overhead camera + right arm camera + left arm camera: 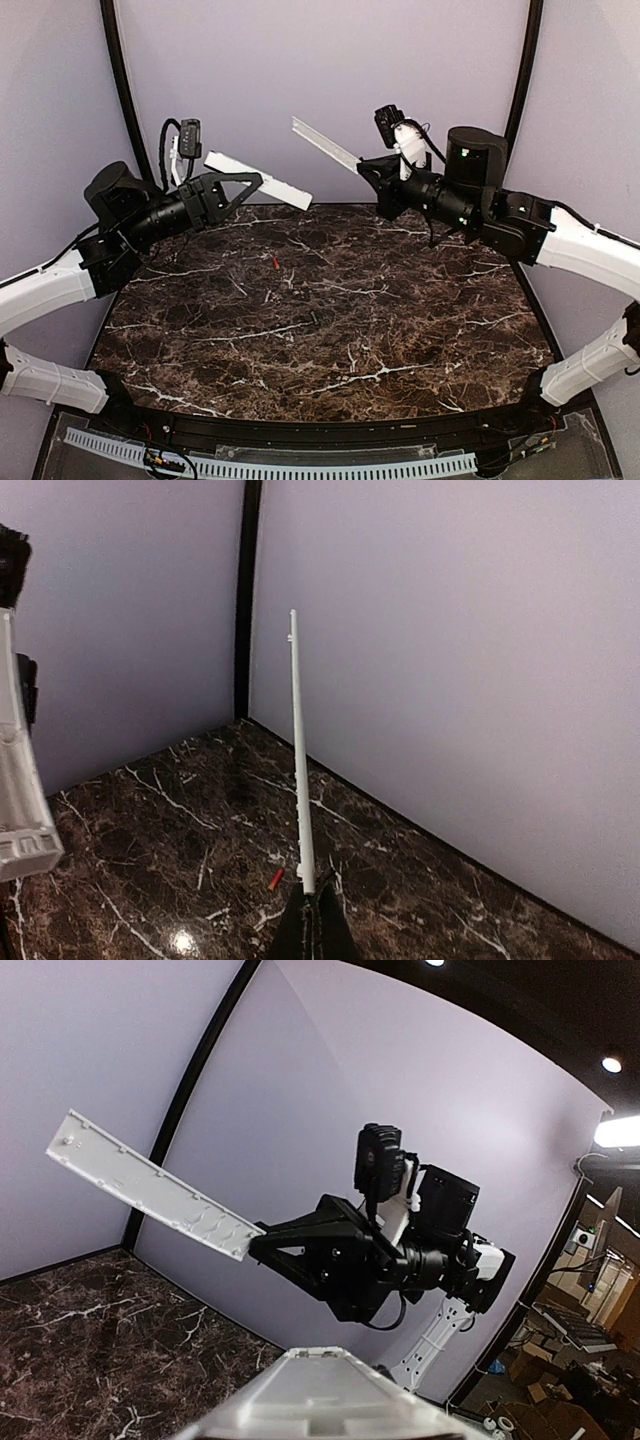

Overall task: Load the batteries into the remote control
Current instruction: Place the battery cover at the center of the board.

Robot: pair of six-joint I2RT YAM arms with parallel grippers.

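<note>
My left gripper [250, 182] is shut on the remote control [285, 190], a long white bar held in the air over the table's back left. Its near end fills the bottom of the left wrist view [330, 1400] and hides my own fingers. My right gripper [365, 166] is shut on one end of a thin pale-grey strip [322, 143], which points up and to the left. In the right wrist view this strip [298, 760] stands edge-on from the closed fingertips [312, 895]. A red-orange battery [275, 262] lies on the marble below, also visible in the right wrist view [275, 879].
The dark marble table [400, 330] is enclosed by pale walls with black corner posts [125, 90]. A white perforated rail [300, 465] runs along the near edge. Both arms hover at the back, the two held parts a short gap apart.
</note>
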